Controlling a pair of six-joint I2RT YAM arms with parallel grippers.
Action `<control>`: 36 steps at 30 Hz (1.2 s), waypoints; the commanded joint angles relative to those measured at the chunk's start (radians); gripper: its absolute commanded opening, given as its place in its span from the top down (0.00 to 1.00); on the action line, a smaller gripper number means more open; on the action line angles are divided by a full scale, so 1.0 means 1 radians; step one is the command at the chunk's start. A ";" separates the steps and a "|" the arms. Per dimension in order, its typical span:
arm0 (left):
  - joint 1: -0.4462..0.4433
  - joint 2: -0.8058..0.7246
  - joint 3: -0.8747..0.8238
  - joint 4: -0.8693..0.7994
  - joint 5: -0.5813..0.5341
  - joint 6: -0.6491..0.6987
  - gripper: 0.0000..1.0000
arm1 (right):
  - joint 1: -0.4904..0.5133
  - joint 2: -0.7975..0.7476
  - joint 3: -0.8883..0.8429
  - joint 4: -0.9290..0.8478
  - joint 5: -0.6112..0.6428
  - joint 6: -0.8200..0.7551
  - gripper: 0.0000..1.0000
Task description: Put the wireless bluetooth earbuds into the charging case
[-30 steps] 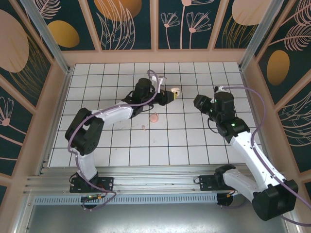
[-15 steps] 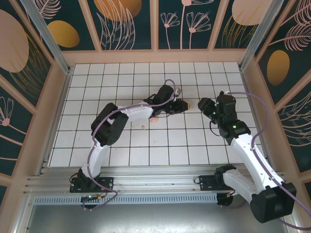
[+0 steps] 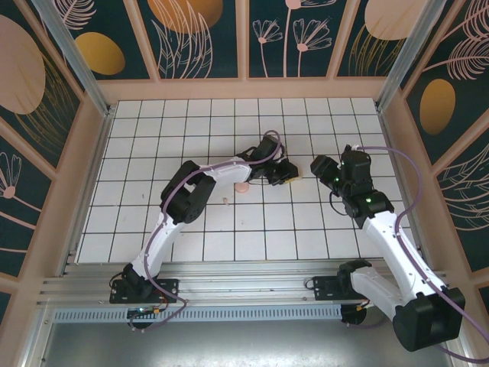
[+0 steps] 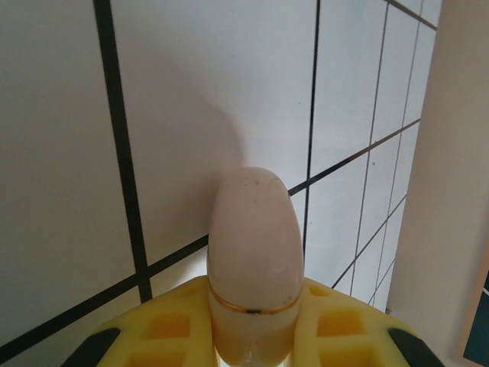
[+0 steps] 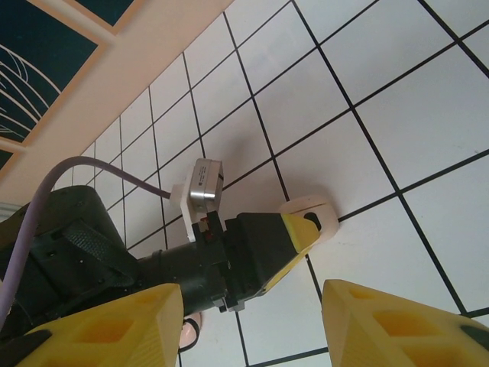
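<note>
room lies open all round on the white, black-gridded tile tabletop, its peach wooden rim well apart from both arms. a pale cream oval plastic charging case is clenched in the left gripper, while the small salmon-pink rounded plastic charging case lies on the tiles beside that outstretched, low arm, a tiny cream earbud near it. the right gripper faces the left from just beside, jaws released and empty.

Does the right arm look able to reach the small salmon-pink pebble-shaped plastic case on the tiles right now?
Probably not directly. The left gripper, shut on a pale cream plastic charging case, lies between the open right gripper and the salmon-pink case, which sits beside the left arm. It would likely have to go around.
</note>
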 commanded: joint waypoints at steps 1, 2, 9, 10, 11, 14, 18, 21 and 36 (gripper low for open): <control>-0.007 0.021 0.040 -0.038 -0.019 -0.021 0.84 | -0.009 -0.006 -0.018 0.028 -0.014 0.005 0.48; -0.007 0.027 0.047 -0.049 -0.019 -0.018 0.79 | -0.009 -0.004 -0.018 0.030 -0.016 0.005 0.48; -0.006 0.040 0.107 -0.165 -0.053 0.051 0.61 | -0.013 0.002 -0.009 0.022 -0.022 -0.002 0.48; -0.007 0.038 0.113 -0.175 -0.062 0.060 0.60 | -0.012 0.002 -0.007 0.022 -0.022 -0.003 0.48; -0.006 0.034 0.123 -0.195 -0.072 0.072 0.56 | -0.013 0.001 -0.004 0.019 -0.022 -0.004 0.48; -0.007 0.024 0.164 -0.271 -0.110 0.134 0.53 | -0.013 -0.002 0.006 0.007 -0.022 -0.006 0.48; -0.004 -0.012 0.186 -0.347 -0.170 0.197 0.52 | -0.015 0.000 0.019 -0.005 -0.023 -0.019 0.48; -0.005 -0.059 0.190 -0.381 -0.218 0.238 0.52 | -0.015 0.009 0.037 -0.023 -0.026 -0.032 0.48; 0.022 -0.332 0.117 -0.777 -0.498 0.534 0.46 | -0.012 0.085 0.097 -0.088 -0.100 -0.048 0.48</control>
